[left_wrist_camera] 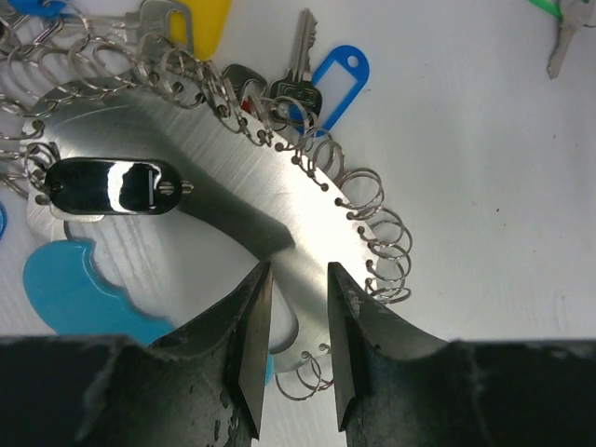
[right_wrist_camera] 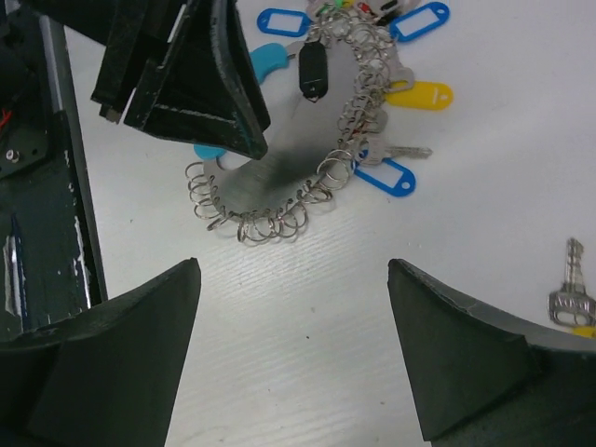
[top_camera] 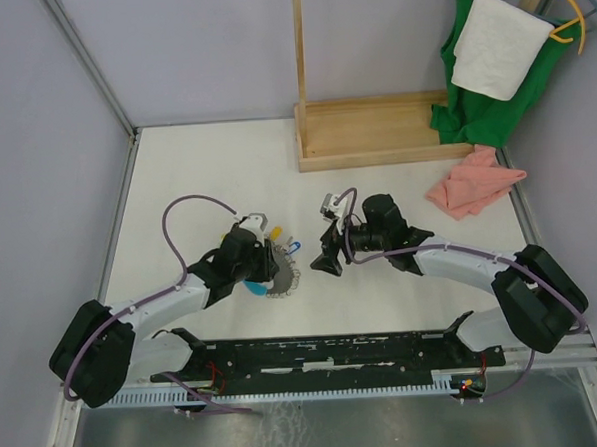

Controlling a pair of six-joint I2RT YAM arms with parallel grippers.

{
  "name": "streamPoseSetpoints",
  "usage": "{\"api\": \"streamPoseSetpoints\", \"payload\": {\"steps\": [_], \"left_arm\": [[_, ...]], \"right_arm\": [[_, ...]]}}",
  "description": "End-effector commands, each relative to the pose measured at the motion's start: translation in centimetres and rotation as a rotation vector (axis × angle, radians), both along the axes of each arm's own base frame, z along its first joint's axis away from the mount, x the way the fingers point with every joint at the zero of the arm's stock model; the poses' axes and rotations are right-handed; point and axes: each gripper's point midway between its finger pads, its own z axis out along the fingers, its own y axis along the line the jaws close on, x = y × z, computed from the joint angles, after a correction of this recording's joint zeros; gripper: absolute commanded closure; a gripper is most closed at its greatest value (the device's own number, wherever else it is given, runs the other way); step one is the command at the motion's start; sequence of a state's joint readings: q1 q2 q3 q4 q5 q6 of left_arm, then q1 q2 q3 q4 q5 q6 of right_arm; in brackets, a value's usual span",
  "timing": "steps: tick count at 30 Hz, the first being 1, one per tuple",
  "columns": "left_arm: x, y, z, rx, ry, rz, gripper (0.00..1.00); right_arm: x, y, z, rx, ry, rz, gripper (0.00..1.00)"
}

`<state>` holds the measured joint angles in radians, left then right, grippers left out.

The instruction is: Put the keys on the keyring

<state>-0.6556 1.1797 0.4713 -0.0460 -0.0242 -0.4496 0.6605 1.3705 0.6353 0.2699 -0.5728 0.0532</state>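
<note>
The keyring [left_wrist_camera: 214, 158] is a flat grey metal piece with a light-blue part [left_wrist_camera: 70, 289], a black fob and many small wire rings along its edge. It lies on the white table and also shows in the top view [top_camera: 279, 275] and the right wrist view [right_wrist_camera: 270, 177]. Keys with blue [right_wrist_camera: 386, 177] and yellow [right_wrist_camera: 424, 95] tags hang on it. My left gripper [left_wrist_camera: 298, 345] has its jaws slightly open above the metal piece. A loose silver key [right_wrist_camera: 568, 296] with a yellow tag lies to the right. My right gripper [right_wrist_camera: 293, 354] is open and empty just short of the keyring.
A wooden stand [top_camera: 374, 129] stands at the back. A pink cloth [top_camera: 474, 184] lies to its right, and green and white cloths hang on hangers [top_camera: 490, 63]. A black rail [top_camera: 335, 352] runs along the near edge. Another key [left_wrist_camera: 563, 42] lies at the far right.
</note>
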Motion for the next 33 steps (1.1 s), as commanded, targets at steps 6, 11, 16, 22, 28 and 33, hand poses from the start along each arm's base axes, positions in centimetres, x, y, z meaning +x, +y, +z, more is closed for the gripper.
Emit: {"api": "streamPoseSetpoints", "payload": {"steps": [6, 11, 16, 22, 28, 33], "left_arm": [[1.3, 1.4, 0.4, -0.126, -0.012, 0.125, 0.62], [1.2, 2.1, 0.1, -0.145, -0.011, 0.152, 0.62], [1.2, 2.3, 0.0, -0.148, -0.012, 0.160, 0.62], [0.9, 2.5, -0.7, -0.134, 0.007, 0.163, 0.62], [1.0, 2.9, -0.9, -0.126, 0.017, 0.195, 0.62], [0.8, 4.4, -0.6, -0.130, 0.038, 0.329, 0.53]], "right_arm": [[-0.5, 3.8, -0.1, -0.081, -0.272, 0.371, 0.17], [0.4, 4.9, -1.1, -0.156, -0.296, 0.463, 0.25], [0.9, 6.2, -2.0, -0.199, -0.286, 0.517, 0.35], [1.1, 7.2, -4.3, -0.268, -0.253, 0.566, 0.44], [2.0, 8.1, -5.9, -0.309, -0.224, 0.556, 0.49], [1.4, 8.1, -6.9, -0.330, -0.167, 0.568, 0.47]]}}
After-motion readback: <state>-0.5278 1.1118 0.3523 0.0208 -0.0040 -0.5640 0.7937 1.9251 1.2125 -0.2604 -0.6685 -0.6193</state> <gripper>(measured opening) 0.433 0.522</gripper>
